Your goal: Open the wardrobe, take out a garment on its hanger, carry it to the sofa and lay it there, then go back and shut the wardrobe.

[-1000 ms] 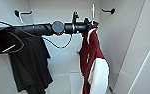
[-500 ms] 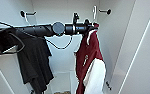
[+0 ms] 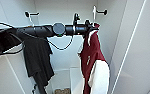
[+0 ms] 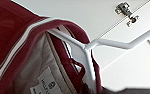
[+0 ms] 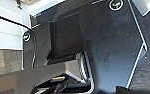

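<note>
**Jacket at the left end effector, inside the wardrobe**

The jacket [image 3: 92, 58] is seen hanging directly below the left end effector [image 3: 91, 27], inside the open wardrobe [image 3: 138, 50]. Its hanger [image 4: 91, 46] is seen close up at the collar. Whether the end effector is closed on it cannot be told. A black garment [image 3: 38, 61] hangs well apart.

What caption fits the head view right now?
Left arm's pincer at the maroon jacket's collar inside the open wardrobe, black garment hanging alongside.
</note>
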`<state>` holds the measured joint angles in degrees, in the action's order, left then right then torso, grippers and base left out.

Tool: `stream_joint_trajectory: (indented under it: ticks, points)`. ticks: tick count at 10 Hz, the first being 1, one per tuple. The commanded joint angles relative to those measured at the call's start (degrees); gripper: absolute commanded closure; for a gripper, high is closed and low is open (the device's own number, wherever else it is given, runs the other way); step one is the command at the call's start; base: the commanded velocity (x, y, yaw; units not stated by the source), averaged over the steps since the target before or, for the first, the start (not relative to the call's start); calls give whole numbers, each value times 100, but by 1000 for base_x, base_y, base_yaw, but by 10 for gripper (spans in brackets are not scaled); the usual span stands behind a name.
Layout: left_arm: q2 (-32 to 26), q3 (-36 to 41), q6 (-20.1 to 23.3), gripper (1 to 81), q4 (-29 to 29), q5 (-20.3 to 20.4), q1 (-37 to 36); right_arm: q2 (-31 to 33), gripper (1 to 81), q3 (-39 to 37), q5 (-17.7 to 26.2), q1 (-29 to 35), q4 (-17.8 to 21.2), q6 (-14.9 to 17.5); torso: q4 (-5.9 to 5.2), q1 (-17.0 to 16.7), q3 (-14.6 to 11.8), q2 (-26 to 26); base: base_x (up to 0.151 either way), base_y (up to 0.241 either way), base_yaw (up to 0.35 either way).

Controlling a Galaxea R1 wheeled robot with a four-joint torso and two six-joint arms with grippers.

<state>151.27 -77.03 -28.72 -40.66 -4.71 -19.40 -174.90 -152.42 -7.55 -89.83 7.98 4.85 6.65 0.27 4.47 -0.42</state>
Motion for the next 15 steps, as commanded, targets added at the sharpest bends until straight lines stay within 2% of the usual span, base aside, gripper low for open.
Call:
stream_joint_trajectory:
  ticks: [1, 4, 12, 15]
  points:
    - [43, -67, 112, 811, 154, 488, -1026, -30, 10, 55, 324, 206, -16, 25, 0, 0, 0, 0, -128, 0, 0]
    - [220, -75, 112, 811, 163, 646, -842, -30, 10, 55, 333, 198, -16, 33, 0, 0, 0, 0, -132, 0, 0]
    - [-17, 311, 121, 811, 339, 664, -403, -21, 10, 47, 324, 181, -16, 33, 0, -9, 0, -2, -146, 0, 0]
    - [-229, 689, 121, 811, 488, 954, -174, -21, 10, 47, 324, 189, -16, 33, 0, -11, 0, -2, -153, -21, 0]
